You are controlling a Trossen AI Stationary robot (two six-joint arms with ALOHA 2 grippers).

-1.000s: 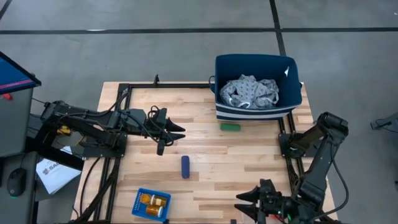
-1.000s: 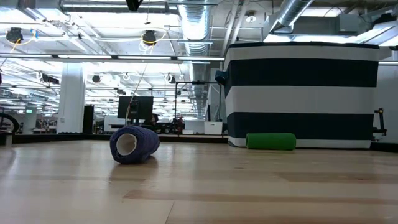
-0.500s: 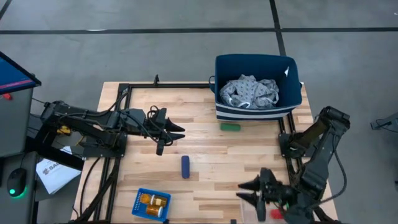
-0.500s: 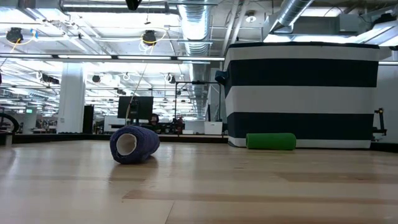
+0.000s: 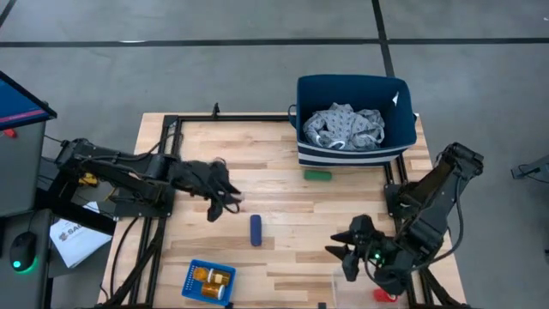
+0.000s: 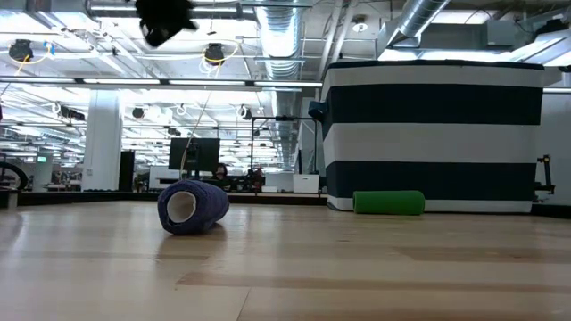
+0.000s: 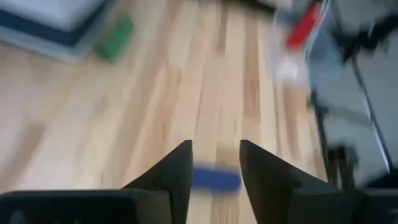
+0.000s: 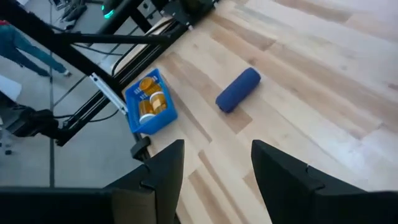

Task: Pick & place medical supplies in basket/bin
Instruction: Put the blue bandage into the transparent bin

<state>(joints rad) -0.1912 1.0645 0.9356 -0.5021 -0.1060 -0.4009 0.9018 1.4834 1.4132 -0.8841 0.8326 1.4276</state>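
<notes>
Beside the dark blue cylinder (image 5: 256, 229): left pincer (image 5: 225, 199), fingers apart, empty, lined up for pickup; right pincer (image 5: 343, 254) open, waiting.

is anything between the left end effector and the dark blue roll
Nothing visible. The left end effector hangs open above bare wood just up-left of the dark blue roll, which lies alone; its wrist view shows the roll between its fingers.

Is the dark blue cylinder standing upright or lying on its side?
On its side. The dark blue cylinder lies lengthwise on the table in the high view; the low view shows its open round end facing sideways.
</notes>
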